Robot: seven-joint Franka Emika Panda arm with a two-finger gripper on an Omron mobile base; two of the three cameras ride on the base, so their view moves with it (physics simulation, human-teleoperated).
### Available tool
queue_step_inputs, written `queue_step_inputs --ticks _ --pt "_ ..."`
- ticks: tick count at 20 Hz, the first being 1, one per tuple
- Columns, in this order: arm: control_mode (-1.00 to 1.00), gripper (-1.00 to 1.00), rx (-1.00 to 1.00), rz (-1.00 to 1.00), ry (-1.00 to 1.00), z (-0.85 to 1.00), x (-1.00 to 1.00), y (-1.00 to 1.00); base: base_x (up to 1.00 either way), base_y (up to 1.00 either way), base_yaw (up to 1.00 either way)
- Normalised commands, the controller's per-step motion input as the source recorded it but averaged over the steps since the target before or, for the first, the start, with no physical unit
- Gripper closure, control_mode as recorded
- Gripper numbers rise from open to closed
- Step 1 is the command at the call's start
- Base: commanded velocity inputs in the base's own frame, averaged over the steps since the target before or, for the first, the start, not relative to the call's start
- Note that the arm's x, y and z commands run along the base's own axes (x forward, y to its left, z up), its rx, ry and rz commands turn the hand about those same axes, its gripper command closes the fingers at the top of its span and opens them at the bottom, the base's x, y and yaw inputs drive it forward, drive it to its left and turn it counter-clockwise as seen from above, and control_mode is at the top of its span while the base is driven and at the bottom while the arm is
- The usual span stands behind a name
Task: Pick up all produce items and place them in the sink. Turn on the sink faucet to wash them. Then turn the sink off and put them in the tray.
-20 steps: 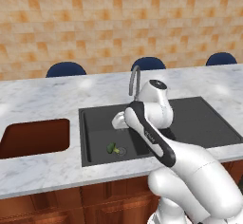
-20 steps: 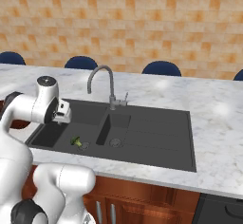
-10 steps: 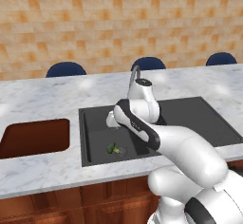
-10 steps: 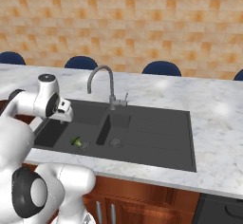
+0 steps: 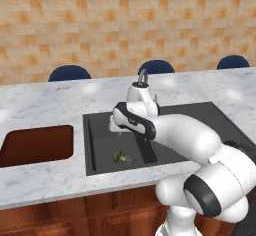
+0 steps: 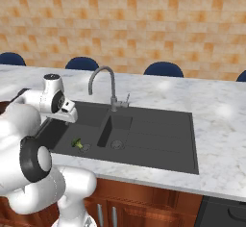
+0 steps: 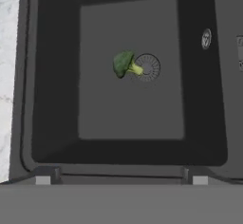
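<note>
- Kitchen w/ orange-tan tiled wall; white-grey marble bench (image 5: 45,180) carries a dark charcoal double-basin sink (image 6: 158,139).
- Small green broccoli piece w/ pale yellowish stem (image 7: 126,65) lies on floor of the wider basin, stem end touching the round drain (image 7: 147,67).
- Tool (image 7: 121,178) hangs above that basin, jaws spread wide, holding nothing.
- Slim grey metal gooseneck faucet (image 6: 106,84) stands behind the sink.
- Shallow reddish-brown tray (image 5: 35,145) sits at bench's left, close beside sink.
</note>
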Motion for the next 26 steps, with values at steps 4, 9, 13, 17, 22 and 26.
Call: queue_step_inputs --ticks 4,9,13,17,22,26 --pt "-1.0 -1.0 -0.05 -0.1 0.09 -0.27 0.38 0.03 0.0 0.0 0.0" --pt "-1.0 -1.0 -0.04 -0.08 0.07 -0.32 0.3 0.0 0.0 0.0 0.0" --pt "-1.0 -1.0 -0.03 -0.07 0.08 -0.33 0.25 0.0 0.0 0.0 0.0" --pt "-1.0 -1.0 -0.01 -0.04 0.07 -0.33 0.16 0.0 0.0 0.0 0.0" --pt "-1.0 -1.0 -0.02 -0.03 0.02 -0.32 0.22 0.0 0.0 0.0 0.0" --pt "-1.0 -1.0 -0.02 -0.03 0.02 -0.28 0.28 0.02 0.0 0.0 0.0"
